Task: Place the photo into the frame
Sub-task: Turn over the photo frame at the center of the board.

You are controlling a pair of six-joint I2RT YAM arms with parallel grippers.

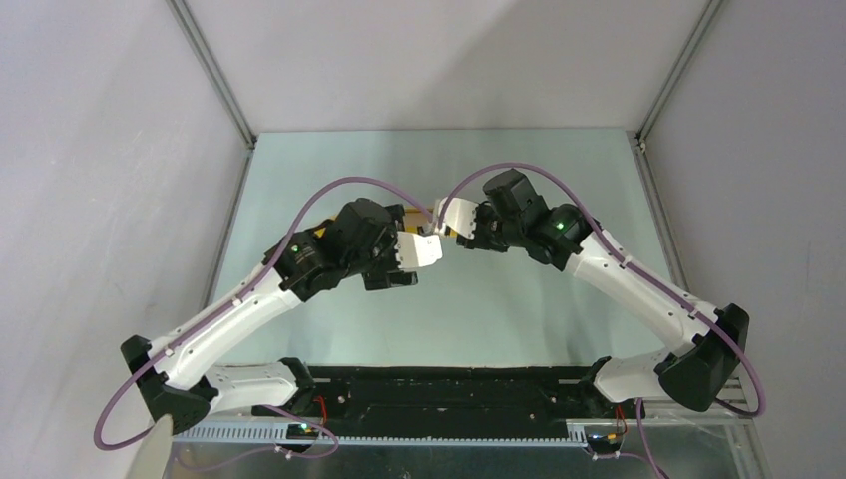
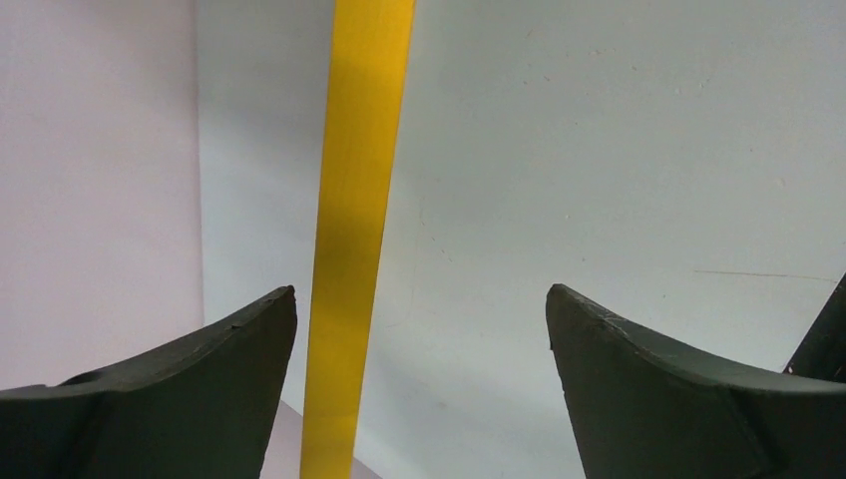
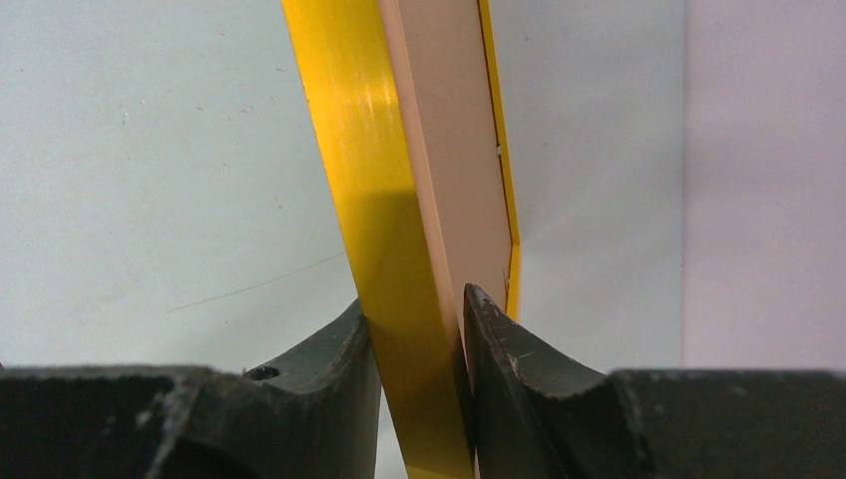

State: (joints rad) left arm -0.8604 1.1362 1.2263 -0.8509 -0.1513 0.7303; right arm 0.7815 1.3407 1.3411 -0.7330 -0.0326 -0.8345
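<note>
One frame [image 3: 369, 180], on edge: right gripper [image 3: 414, 299] clamps its rim; left gripper [image 2: 421, 289] gapes around it. Pale green table [image 1: 449, 319], grey walls [image 1: 90, 150].

No legible text, label, number in any view (frame [image 3: 369, 200] plain yellow).

Thin yellow-orange wooden frame [image 2: 354, 230] edge-on, bars middle passage. Left gripper [image 2: 420, 289] straddles it, wide gap at one side. Pale green table [image 1: 439, 309] elsewhere seemingly free; arms [image 1: 239, 309] hide centre.
</note>
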